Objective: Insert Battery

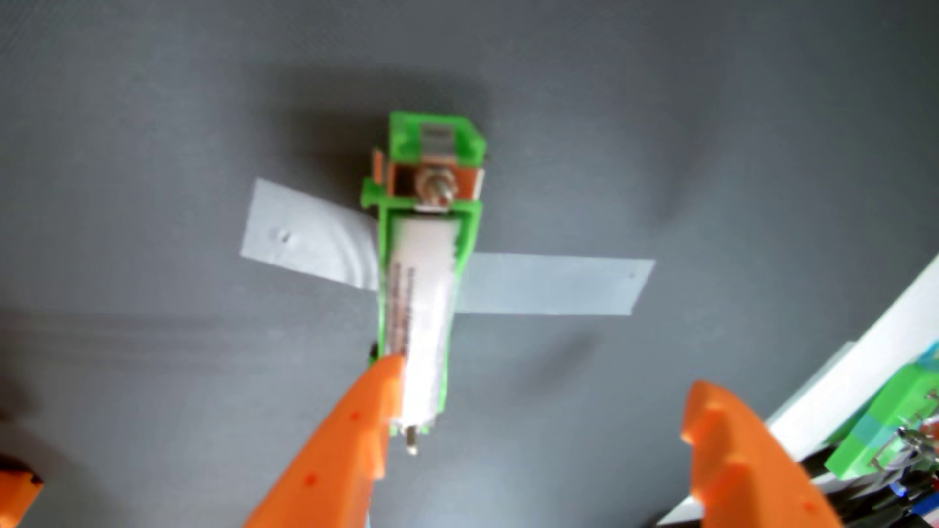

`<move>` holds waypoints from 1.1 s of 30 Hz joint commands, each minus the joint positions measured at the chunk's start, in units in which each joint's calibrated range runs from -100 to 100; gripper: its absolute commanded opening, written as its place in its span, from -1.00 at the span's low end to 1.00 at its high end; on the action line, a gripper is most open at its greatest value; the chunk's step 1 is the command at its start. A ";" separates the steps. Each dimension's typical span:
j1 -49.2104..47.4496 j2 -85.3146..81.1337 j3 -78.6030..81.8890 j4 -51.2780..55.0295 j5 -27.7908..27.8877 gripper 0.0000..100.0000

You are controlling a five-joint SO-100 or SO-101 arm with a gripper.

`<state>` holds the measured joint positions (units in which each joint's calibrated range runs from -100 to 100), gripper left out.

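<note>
The white battery (424,309) lies inside the green holder (432,213), which is taped to the grey tabletop (152,127). The orange end effector (541,401) is spread wide; its left finger touches the holder's near end.

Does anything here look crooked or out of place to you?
The grey tape under the green holder is crooked: its left piece slants while the right piece runs nearly level. The white battery lies lengthwise in the holder's channel. The gripper is open, one orange finger beside the battery's near end. Nothing looks damaged.
</note>
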<state>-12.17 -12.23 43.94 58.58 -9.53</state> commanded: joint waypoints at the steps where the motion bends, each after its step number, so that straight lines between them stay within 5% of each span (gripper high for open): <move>1: 0.48 -0.90 -5.09 3.83 -0.15 -0.39; 13: 0.60 -0.23 -4.46 5.69 3.35 -0.41; 16: 1.42 -0.23 -3.01 5.61 9.12 -0.55; 21: 4.49 -0.23 -3.64 5.52 9.37 -0.99; 33: 2.96 -0.82 -4.28 5.27 9.32 -0.97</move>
<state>-8.23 -12.06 41.32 63.85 -0.13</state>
